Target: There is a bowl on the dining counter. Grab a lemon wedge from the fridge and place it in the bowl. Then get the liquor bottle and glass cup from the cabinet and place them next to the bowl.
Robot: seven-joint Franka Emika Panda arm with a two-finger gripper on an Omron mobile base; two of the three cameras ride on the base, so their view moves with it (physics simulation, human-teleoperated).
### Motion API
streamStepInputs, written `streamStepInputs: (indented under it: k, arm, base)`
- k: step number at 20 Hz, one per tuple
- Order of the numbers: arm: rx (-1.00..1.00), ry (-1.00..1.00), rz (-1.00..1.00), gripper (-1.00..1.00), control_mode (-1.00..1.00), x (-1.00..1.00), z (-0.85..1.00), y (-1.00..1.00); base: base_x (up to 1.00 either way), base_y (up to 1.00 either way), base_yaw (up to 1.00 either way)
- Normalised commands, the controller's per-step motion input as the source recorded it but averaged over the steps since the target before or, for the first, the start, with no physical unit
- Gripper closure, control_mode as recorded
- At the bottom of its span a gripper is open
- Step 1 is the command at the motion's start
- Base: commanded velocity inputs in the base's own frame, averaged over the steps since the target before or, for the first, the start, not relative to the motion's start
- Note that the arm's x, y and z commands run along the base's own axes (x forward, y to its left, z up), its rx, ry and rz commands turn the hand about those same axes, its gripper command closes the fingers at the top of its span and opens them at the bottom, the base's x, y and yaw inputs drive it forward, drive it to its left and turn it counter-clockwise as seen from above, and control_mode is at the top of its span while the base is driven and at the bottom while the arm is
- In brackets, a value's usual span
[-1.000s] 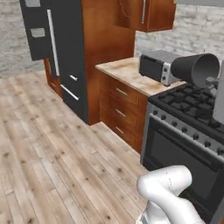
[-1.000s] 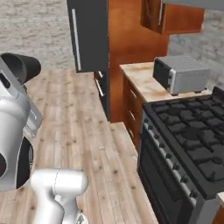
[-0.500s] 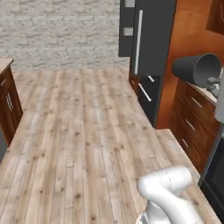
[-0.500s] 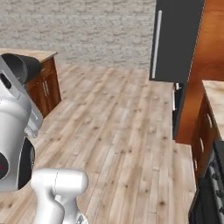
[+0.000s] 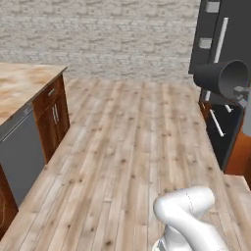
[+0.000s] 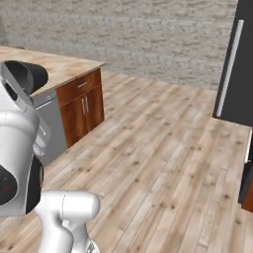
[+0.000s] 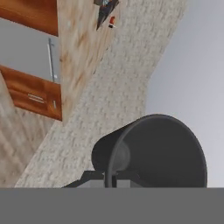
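**Glass cup carried on its side, well away from the fridge**

Gripper (image 7: 112, 178) pinched narrow on the glass cup (image 7: 159, 151), fingertips at the cup's lower edge; exact hold on the wall hard to make out in the hand view

Cup dark grey, lying sideways, open mouth turned toward the hand camera; in the left base view hanging in the air in front of the fridge (image 5: 226, 46), level with its long pale handle, mouth turned away from the brick wall (image 5: 103, 37); in the right base view raised at the white arm's upper end, well apart from the fridge, across the wooden floor (image 6: 163, 148)

Fridge tall and black, a door open, standing against the brick wall; opposite the fridge, across the floor, a counter (image 5: 22, 86) with a pale wooden top, brown cabinet doors and a grey appliance front set into its side

In the hand view, rolled sideways, the same counter above and left of the cup; a few small things (image 7: 106, 11) on its far end, one dark and one red, too small to name
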Motion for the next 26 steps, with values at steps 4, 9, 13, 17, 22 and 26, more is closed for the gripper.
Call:
streamStepInputs:
  k: [4,9,13,17,22,26]
  arm:
    - [0.0,0.0,0.0,1.0,1.0,0.0,0.0,0.0]
    - [0.0,0.0,0.0,1.0,1.0,0.0,0.0,0.0]
    - [0.0,0.0,0.0,1.0,1.0,0.0,0.0,0.0]
    - [0.0,0.0,0.0,1.0,1.0,0.0,0.0,0.0]
    - [0.0,0.0,0.0,1.0,1.0,0.0,0.0,0.0]
    - [0.0,0.0,0.0,1.0,1.0,0.0,0.0,0.0]
  base:
    - [1.0,-0.52,0.37]
    - [1.0,-0.55,0.36]
    - [1.0,-0.59,0.33]
    - [1.0,-0.6,0.32]
    - [1.0,-0.65,0.29]
    - [1.0,-0.69,0.27]
